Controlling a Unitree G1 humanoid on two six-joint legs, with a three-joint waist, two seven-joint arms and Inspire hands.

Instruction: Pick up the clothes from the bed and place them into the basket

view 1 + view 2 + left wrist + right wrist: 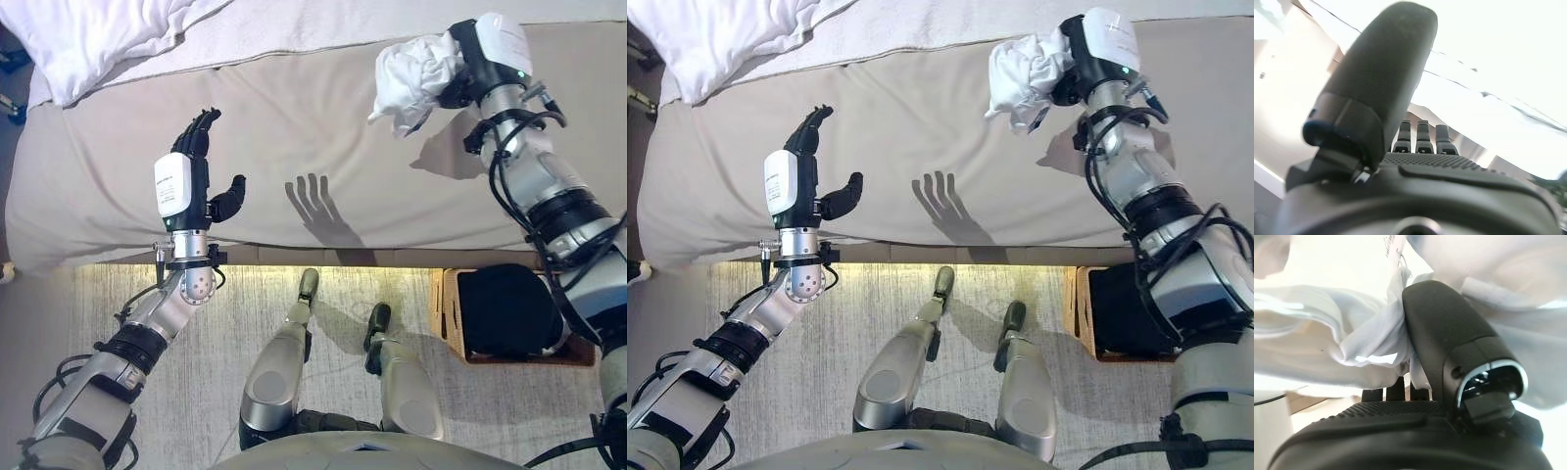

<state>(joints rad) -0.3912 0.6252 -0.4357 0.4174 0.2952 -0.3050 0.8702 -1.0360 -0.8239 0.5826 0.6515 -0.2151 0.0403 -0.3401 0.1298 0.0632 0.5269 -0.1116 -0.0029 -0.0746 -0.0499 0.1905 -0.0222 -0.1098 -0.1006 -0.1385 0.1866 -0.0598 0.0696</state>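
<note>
My right hand point(468, 70) is shut on a bunched white garment point(411, 76) and holds it up above the beige bed point(323, 127) at the right. The right wrist view shows the thumb point(1449, 342) pressed into the white cloth point(1352, 333). My left hand point(196, 162) is open and empty, fingers straight, raised over the bed's front edge at the left; its thumb point(1381, 78) stands up in the left wrist view. The wooden basket point(446, 313) stands on the floor at the lower right, with a dark garment point(505, 308) in it.
A white duvet point(108, 34) lies bunched at the bed's far left corner. A pale rug point(255, 294) covers the floor between the bed and me. The bed's front edge runs across the middle of the eye views.
</note>
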